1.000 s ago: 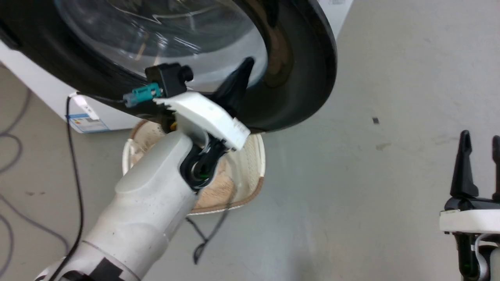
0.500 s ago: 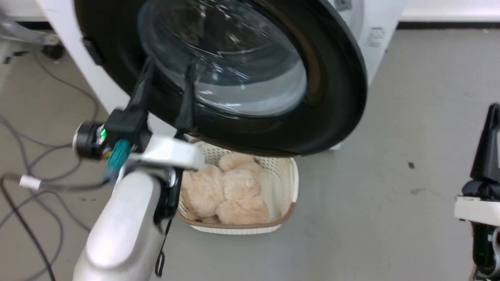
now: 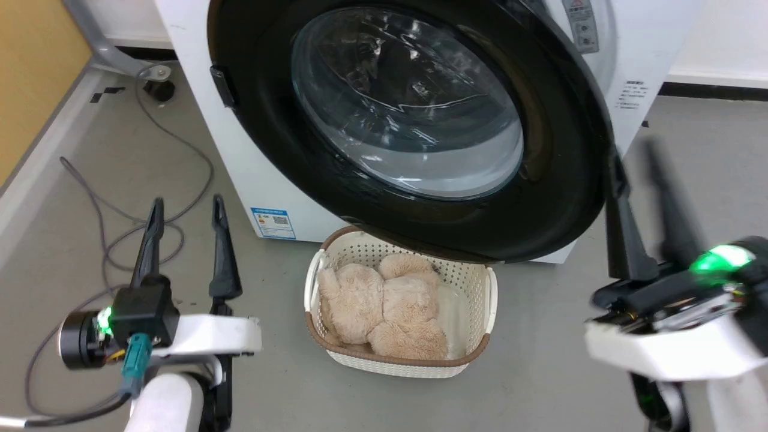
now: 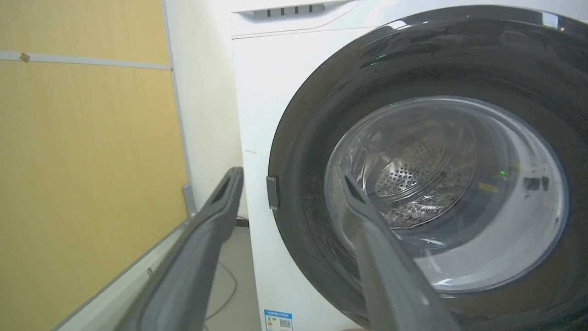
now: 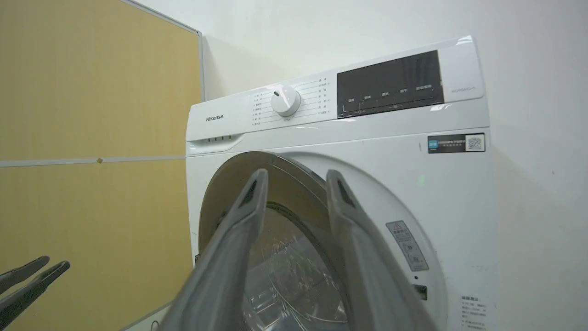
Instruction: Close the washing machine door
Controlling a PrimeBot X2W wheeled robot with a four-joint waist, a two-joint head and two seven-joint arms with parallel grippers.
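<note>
The washing machine door [image 3: 558,198], glossy black with a clear glass bowl [image 3: 408,102], hangs ajar on the white washing machine [image 3: 240,150]; its right edge stands off the front. In the left wrist view the door [image 4: 303,138] lies just ahead, with the steel drum [image 4: 413,174] seen through the glass. My left gripper [image 3: 187,204] is open at the lower left, apart from the door; its fingers [image 4: 220,207] hold nothing. My right gripper [image 3: 635,159] is open beside the door's right edge. Between its fingertips [image 5: 333,177] the door's dark rim shows.
A cream perforated basket [image 3: 408,366] with beige plush pieces sits on the floor under the door. Grey cables [image 3: 120,228] loop over the floor at the left, by a yellow wall panel [image 3: 30,78]. A blue sticker [image 3: 273,223] marks the machine's lower front.
The camera has pulled back and up. My left gripper has come off the door's face and now shows at the lower left. My right gripper has risen beside the door's right edge.
</note>
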